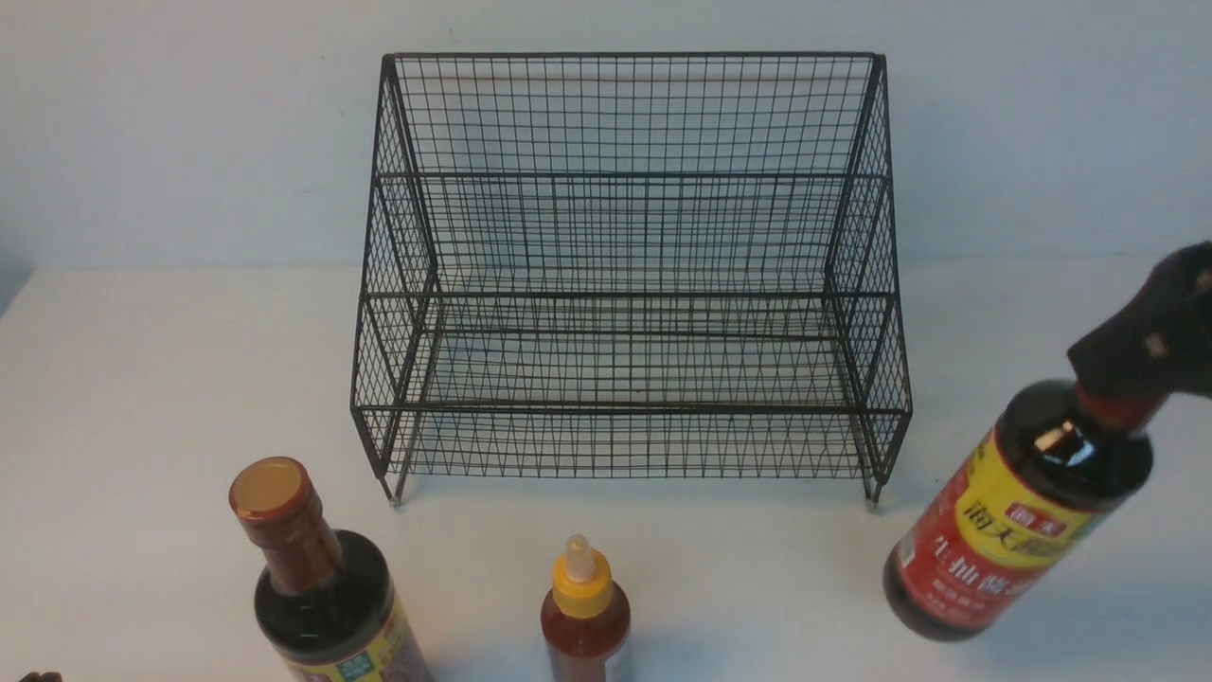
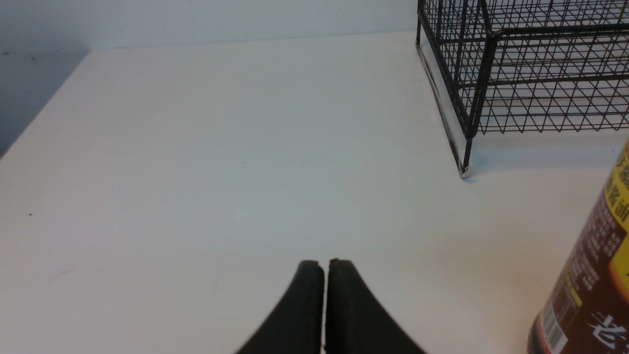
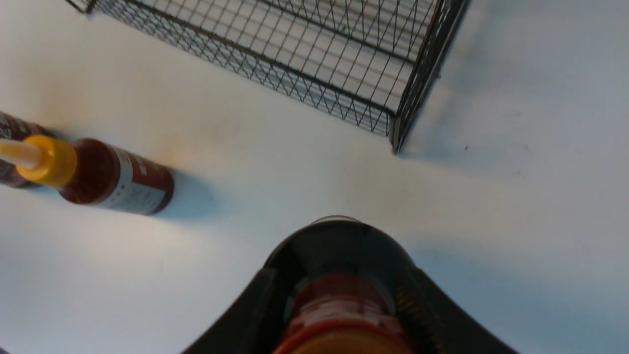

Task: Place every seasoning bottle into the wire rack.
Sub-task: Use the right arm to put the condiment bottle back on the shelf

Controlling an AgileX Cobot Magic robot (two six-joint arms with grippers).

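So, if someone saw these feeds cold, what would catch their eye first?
The big black wire rack, both tiers empty, dominates the back of the table. To its right, the right gripper clamps the neck of a soy-sauce bottle with a yellow-red label. The other soy-sauce bottle and the small red sauce bottle stand in front, nearer the robot.

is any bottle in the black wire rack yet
No, both tiers of the large black wire-mesh rack show only bare mesh in the front view.
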